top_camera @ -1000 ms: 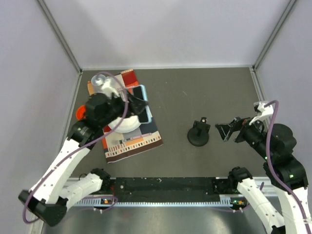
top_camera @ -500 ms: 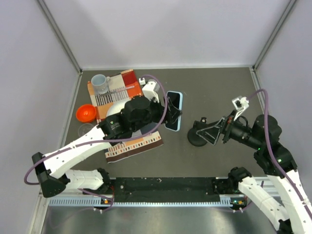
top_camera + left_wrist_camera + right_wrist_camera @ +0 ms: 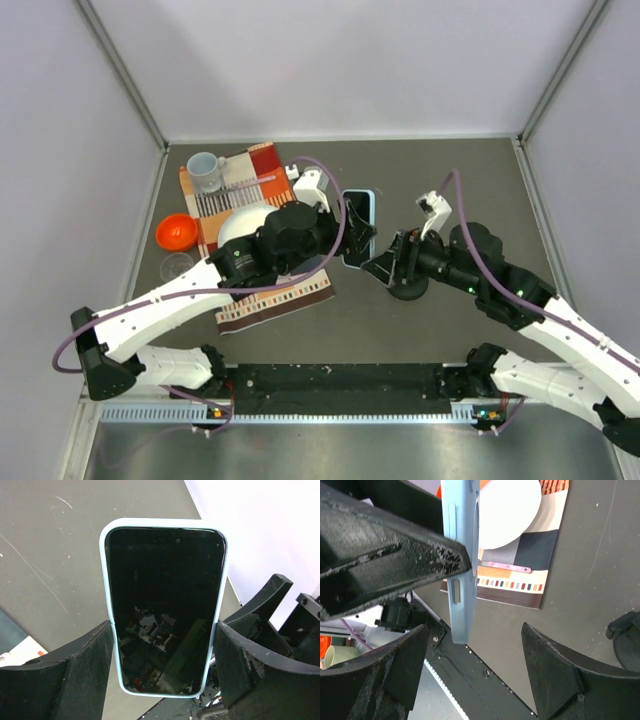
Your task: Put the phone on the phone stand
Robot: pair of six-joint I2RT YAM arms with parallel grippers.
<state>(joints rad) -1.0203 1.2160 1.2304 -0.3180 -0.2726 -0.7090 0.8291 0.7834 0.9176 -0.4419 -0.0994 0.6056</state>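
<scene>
My left gripper (image 3: 352,238) is shut on the phone (image 3: 361,212), a black-screened phone in a light blue case, and holds it above the table just left of the phone stand (image 3: 408,288). In the left wrist view the phone (image 3: 165,605) stands between my two fingers (image 3: 90,660), gripped by its long edges. My right gripper (image 3: 380,264) is open beside the phone, over the stand, which its arm partly hides. In the right wrist view the phone's blue edge (image 3: 461,555) hangs just ahead of my open right gripper (image 3: 475,667), with the stand's base (image 3: 627,640) at the right edge.
A patterned placemat (image 3: 285,295) lies at the left with a white plate (image 3: 238,222) on it and a mug (image 3: 205,172) behind. An orange bowl (image 3: 174,233) and a clear cup (image 3: 178,266) sit left of the mat. Walls close the back and sides.
My left gripper carried the phone from the placemat rightward toward the stand. My right arm swung left from the right side, over the stand, up to the phone.
</scene>
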